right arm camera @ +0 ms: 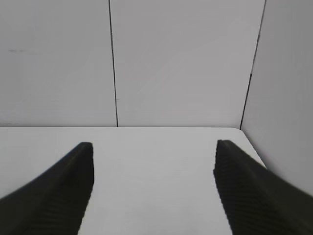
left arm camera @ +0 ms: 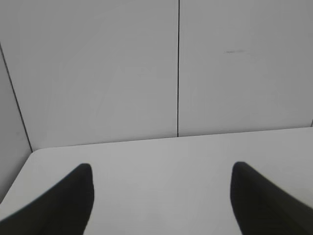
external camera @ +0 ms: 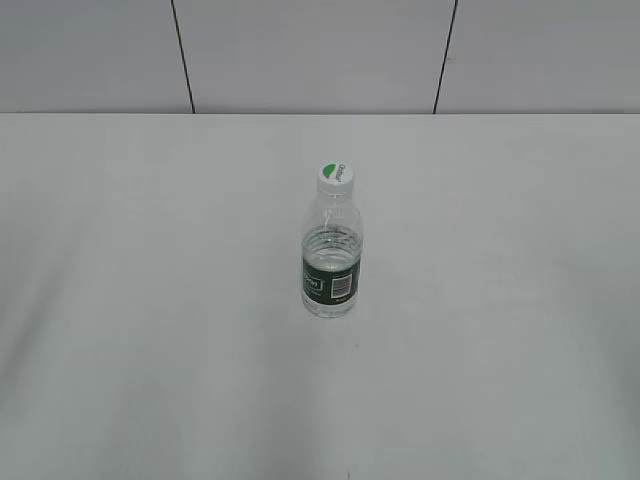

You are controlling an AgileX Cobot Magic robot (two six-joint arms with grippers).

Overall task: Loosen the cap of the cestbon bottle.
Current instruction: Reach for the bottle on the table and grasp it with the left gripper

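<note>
Neither arm shows in the exterior view; each appears only through its own wrist camera. The left gripper point(left arm camera: 161, 196) looks level across the table point(left arm camera: 161, 161) toward the panelled wall point(left arm camera: 98, 73), its two dark fingers point(left arm camera: 63, 205) spread wide with nothing but bare tabletop between them. The right gripper point(right arm camera: 154, 186) sits the same way, its ribbed fingers point(right arm camera: 249, 191) held far apart and empty, also facing the wall. From the left wrist the table's far edge meets the wall and its rounded left corner shows beyond the left finger, with a side wall panel beside it; from the right wrist the table's far right corner shows beyond the right finger, where another wall panel closes that side. The cestbon bottle point(external camera: 331, 255) stands upright near the middle of the table in the exterior view, alone, with open white surface on all sides of it. Its dark green label band with the white barcode wraps the lower body, and clear water fills it to about the shoulder. The cap point(external camera: 336, 176) sits on the bottle's neck, white with a green half-circle on top; whether it is tight or loose cannot be told. The wall runs behind the bottle, well apart from it, with two dark vertical seams, one to either side of the bottle. The bottle appears in neither wrist view.
</note>
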